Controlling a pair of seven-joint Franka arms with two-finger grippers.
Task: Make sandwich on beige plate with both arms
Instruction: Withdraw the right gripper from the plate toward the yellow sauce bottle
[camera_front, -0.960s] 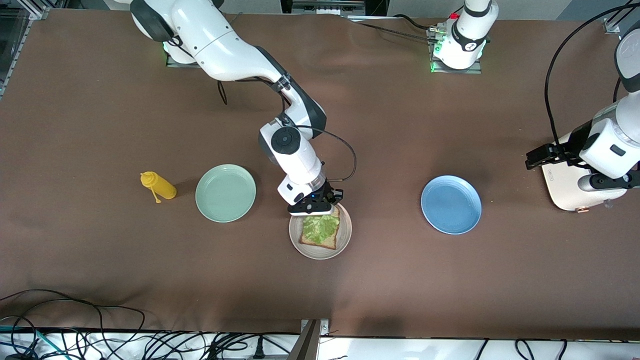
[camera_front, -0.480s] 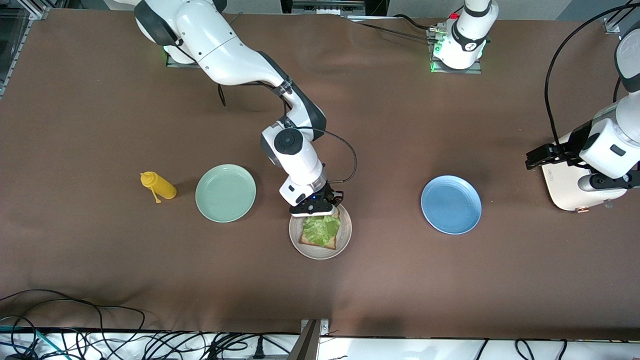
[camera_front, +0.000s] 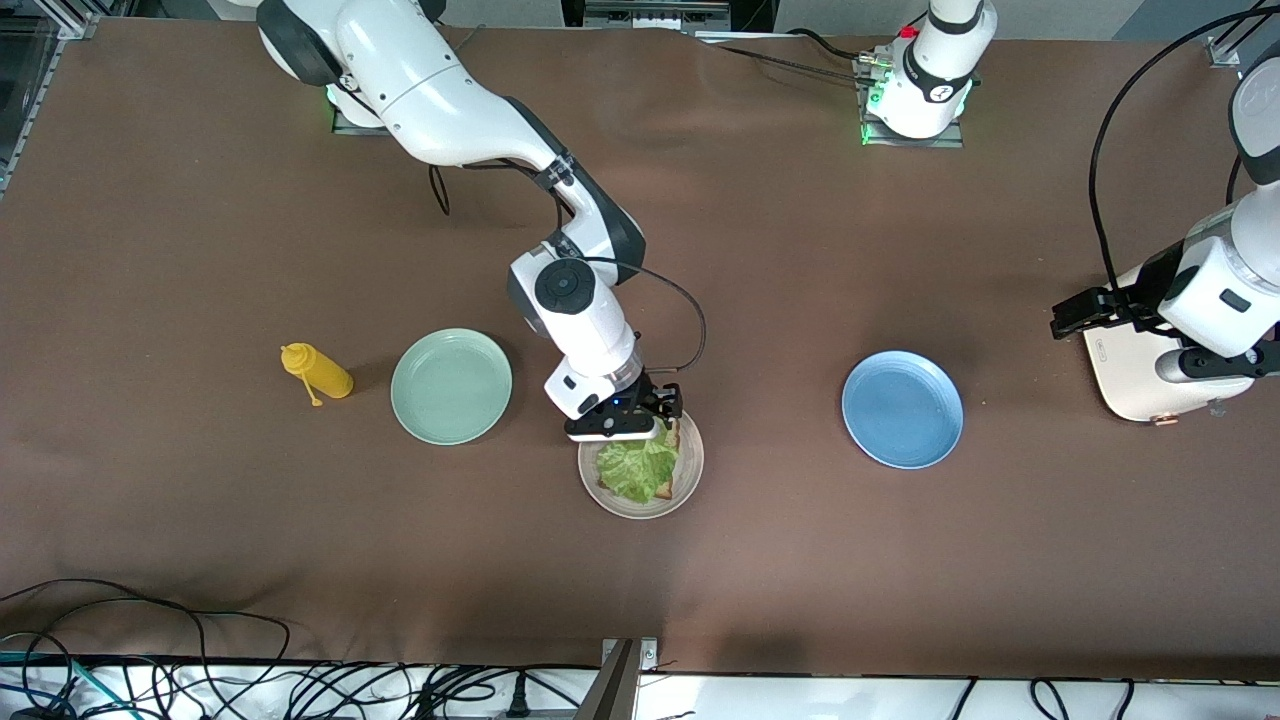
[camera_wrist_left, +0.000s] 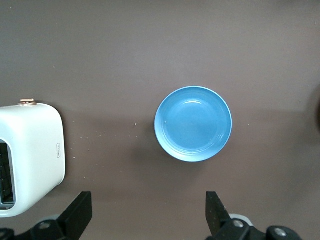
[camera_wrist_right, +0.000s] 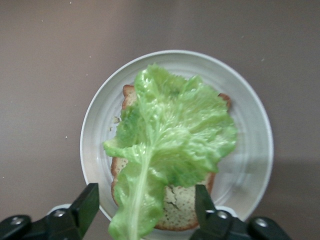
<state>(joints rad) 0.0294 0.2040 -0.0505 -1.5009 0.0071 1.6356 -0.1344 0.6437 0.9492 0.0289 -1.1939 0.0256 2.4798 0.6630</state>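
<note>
The table (camera_front: 200, 250) is covered with a brown cloth, and black cables (camera_front: 150, 680) lie along its edge nearest to the front camera. On it stand a yellow squeeze bottle (camera_front: 318, 372), a mint-green plate (camera_front: 451, 386), the beige plate (camera_front: 690, 478) near the middle, a blue plate (camera_front: 902, 409) and a white toaster (camera_front: 1130, 375) at the left arm's end.

The right gripper (camera_wrist_right: 147, 210) is just above the beige plate, at its edge farther from the front camera. Its fingers (camera_wrist_right: 86, 205) are spread wide, and the stem of the lettuce leaf (camera_wrist_right: 175, 145) passes between them; I cannot tell if they touch it. The leaf lies on one slice of toast (camera_wrist_right: 182, 207) on the beige plate, covering most of it. No second slice is on top.

The left gripper (camera_wrist_left: 149, 212) waits in the air over the table between the blue plate and the toaster, with fingers (camera_wrist_left: 80, 212) wide apart and holding nothing.
</note>
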